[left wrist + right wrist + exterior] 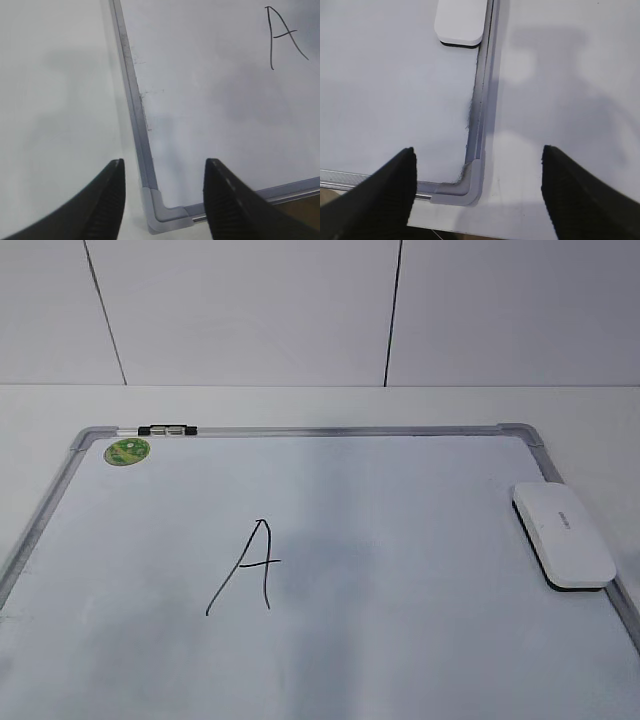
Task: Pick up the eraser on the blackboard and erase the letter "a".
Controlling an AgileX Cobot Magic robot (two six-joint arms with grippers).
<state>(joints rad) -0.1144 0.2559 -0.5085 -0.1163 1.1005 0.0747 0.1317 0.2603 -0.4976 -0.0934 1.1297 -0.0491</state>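
Observation:
The eraser (pixel 563 533), a white rounded block with a black underside, lies on the whiteboard (pixel 420 540) at its right edge; its end also shows in the right wrist view (pixel 461 22). The only letter I see is a tall angular capital "A" (pixel 250 565) left of the board's middle, also in the left wrist view (pixel 282 35). No lowercase "a" is in view. My left gripper (pixel 164 167) is open and empty over the board's near left corner (pixel 162 212). My right gripper (pixel 478 152) is open and empty over the near right corner (pixel 470 187). Neither gripper shows in the exterior view.
A round green sticker (pixel 127 451) sits at the board's far left corner. A small black and silver clip (pixel 167 429) sits on the far frame. The board lies on a white table (pixel 300 405) with a white panelled wall behind.

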